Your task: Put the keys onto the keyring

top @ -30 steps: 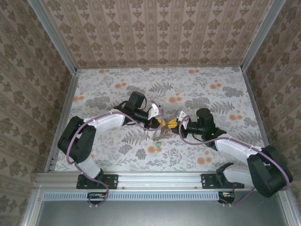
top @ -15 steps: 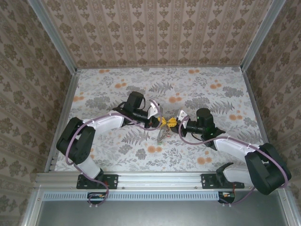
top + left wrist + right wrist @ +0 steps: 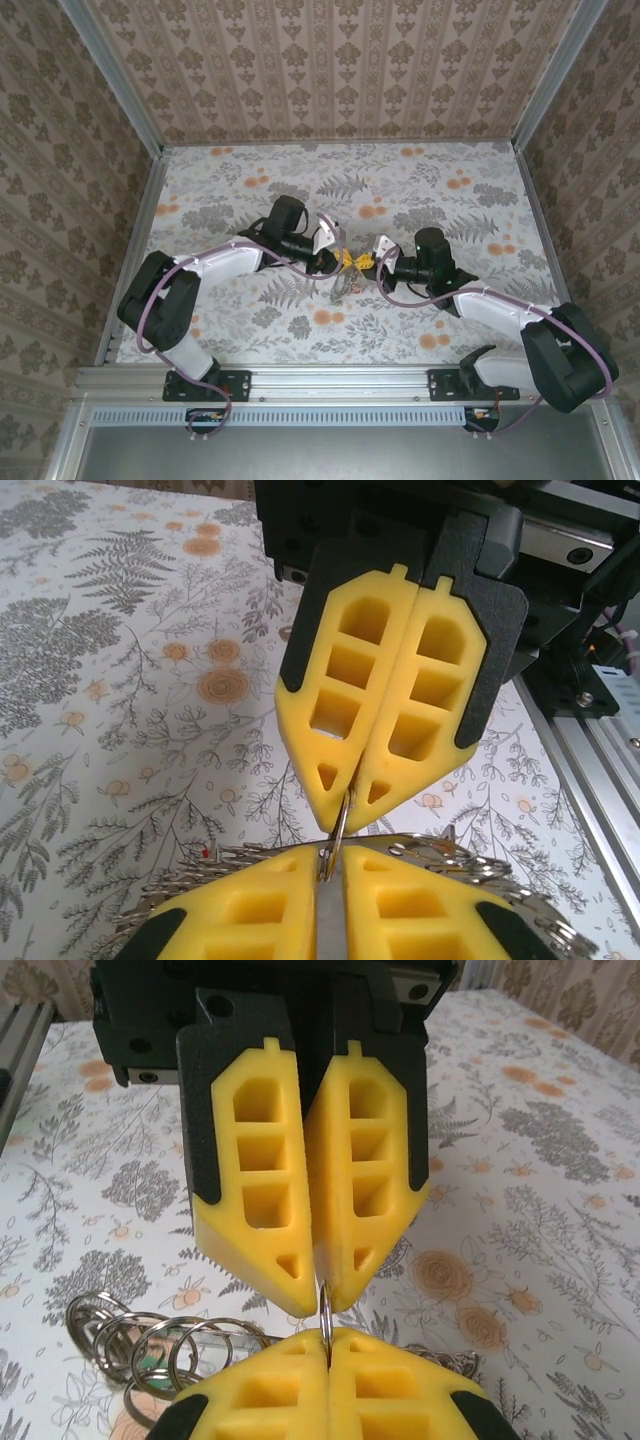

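keyring [image 3: 338, 828] edge-on between both tips, left gripper [image 3: 330, 868] opening around it, right gripper [image 3: 348, 802] clamped opposite

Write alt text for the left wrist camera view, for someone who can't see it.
Two yellow-fingered grippers meet tip to tip, the left gripper at the bottom edge and the right gripper above, only the right one shut on the thin keyring seen edge-on. Silvery metal pieces fan out beside the lower fingers over a floral tablecloth.
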